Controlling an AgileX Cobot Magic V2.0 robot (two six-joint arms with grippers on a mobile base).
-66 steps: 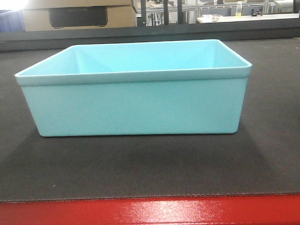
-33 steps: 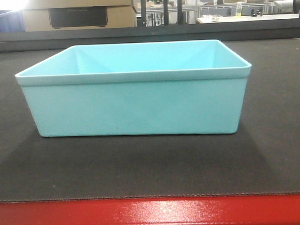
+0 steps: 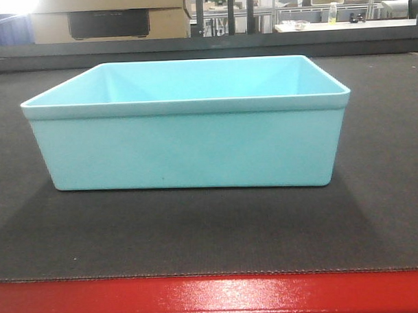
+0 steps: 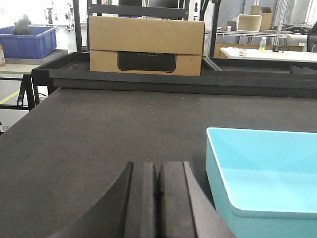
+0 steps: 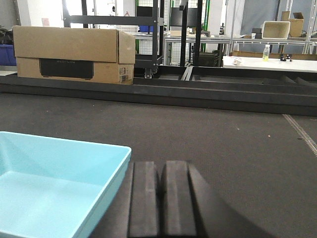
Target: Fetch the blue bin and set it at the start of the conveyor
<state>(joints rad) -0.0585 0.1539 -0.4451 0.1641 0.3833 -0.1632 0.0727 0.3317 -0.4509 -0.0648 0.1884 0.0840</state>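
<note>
On conveyor start (image 3: 376,212) — blue bin (image 3: 188,147) upright | both jaws closed

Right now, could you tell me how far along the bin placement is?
Placement looks done: the blue bin sits flat on the conveyor start, behind its red edge. Nothing is in hand: the left gripper and right gripper are shut, empty, flanking the bin. Little seems left beyond backing away.

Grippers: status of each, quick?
Left gripper: shut, empty, left of the bin.
Right gripper: shut, empty, right of the bin.
</note>
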